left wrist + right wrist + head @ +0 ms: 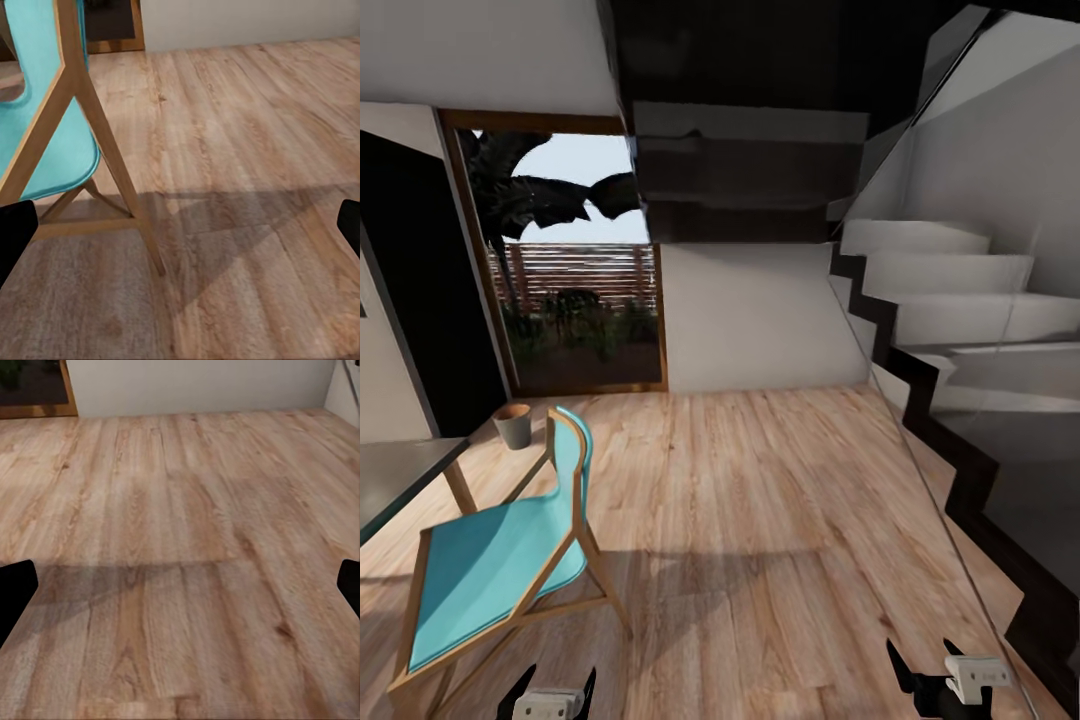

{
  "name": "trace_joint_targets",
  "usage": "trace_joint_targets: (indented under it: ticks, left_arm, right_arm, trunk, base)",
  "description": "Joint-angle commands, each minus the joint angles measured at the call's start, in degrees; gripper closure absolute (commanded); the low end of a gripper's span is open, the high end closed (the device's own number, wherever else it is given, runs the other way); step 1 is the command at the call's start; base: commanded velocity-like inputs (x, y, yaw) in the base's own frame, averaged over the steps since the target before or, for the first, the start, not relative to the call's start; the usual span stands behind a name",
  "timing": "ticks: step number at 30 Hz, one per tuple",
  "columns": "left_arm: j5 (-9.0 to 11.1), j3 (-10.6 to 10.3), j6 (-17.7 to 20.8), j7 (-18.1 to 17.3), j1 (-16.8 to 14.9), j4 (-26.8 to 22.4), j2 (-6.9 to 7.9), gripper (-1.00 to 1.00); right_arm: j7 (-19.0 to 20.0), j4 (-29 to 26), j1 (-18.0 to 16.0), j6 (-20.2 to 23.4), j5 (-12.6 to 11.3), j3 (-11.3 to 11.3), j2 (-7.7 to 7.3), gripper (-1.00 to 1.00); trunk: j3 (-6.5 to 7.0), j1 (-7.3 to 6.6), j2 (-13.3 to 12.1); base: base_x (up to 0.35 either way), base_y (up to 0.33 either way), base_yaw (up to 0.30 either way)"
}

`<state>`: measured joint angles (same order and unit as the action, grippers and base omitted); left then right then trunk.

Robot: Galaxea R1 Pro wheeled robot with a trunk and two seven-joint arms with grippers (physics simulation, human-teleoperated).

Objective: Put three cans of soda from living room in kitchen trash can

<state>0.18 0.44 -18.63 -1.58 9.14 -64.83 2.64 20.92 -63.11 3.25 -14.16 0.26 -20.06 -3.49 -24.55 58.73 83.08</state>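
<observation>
**Crossing the hall, jaws empty**

Rolling over wooden floor (760,500), left gripper (553,690) and right gripper (932,668) had jaws spread, holding nothing. No soda cans were visible. The turquoise chair (500,560), beside the left jaws, risked a snag.

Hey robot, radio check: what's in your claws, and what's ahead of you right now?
Left gripper open, right gripper open, both empty. Small tapered bin far left by the glass door. Turquoise chair close on left; stairs on right.

Open wood floor (760,520) ahead; turquoise chair (500,560) and table (400,475) left, staircase (960,330), perhaps glass-railed, right.
</observation>
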Motion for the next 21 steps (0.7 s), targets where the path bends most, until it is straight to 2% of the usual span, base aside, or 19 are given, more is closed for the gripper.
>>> trace_joint_targets:
  ticks: [1,9,21]
  left_arm:
    - [0.0,0.0,0.0,0.0,0.0,0.0,0.0,-1.0]
    - [0.2,0.1,-0.1,0.0,0.0,-0.2,0.0,-1.0]
    - [0.3,0.4,0.1,-0.2,0.0,-0.2,0.0,-1.0]
  right_arm:
    - [0.0,0.0,0.0,0.0,0.0,0.0,-0.01,-1.0]
    - [0.0,0.0,0.0,0.0,0.0,0.0,-0.03,-1.0]
    - [0.0,0.0,0.0,0.0,0.0,-0.1,-0.03,-1.0]
  trunk:
    - [0.0,0.0,0.0]
    - [0.0,0.0,0.0]
    - [-2.15,2.64,4.8]
  base:
    - [0.25,-0.011,0.0]
    - [0.076,-0.005,0.0]
    - [0.003,0.0,0.0]
